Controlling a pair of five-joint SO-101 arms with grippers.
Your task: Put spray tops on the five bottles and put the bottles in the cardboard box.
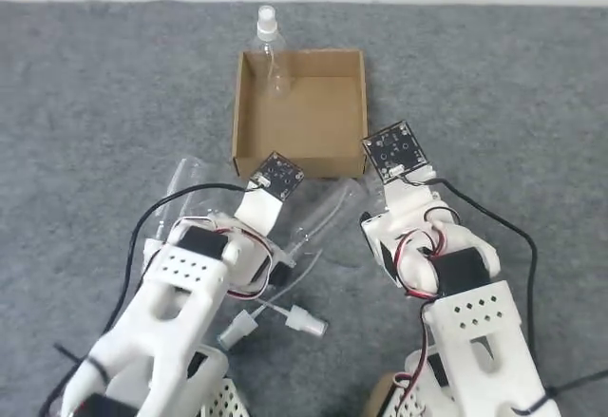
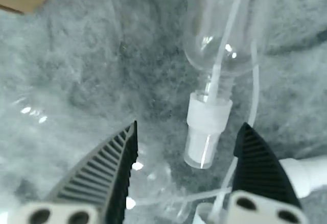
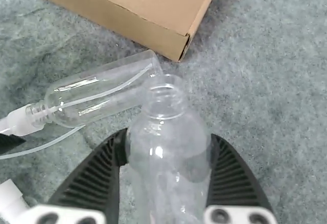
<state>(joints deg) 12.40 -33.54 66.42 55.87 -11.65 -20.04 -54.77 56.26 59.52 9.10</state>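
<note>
Grey felt counter (image 1: 532, 85). One capped bottle (image 1: 269, 47) apparently inside box (image 1: 252, 104). Left hand (image 2: 189, 127) open over second capped bottle (image 2: 219, 30), lying down; right hand (image 3: 167, 134) grips uncapped bottle (image 3: 166, 173). Most boxing remains.

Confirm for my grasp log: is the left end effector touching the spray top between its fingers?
Apart. Left wrist view: carpet shows between spray top and end effector, both sides.
</note>
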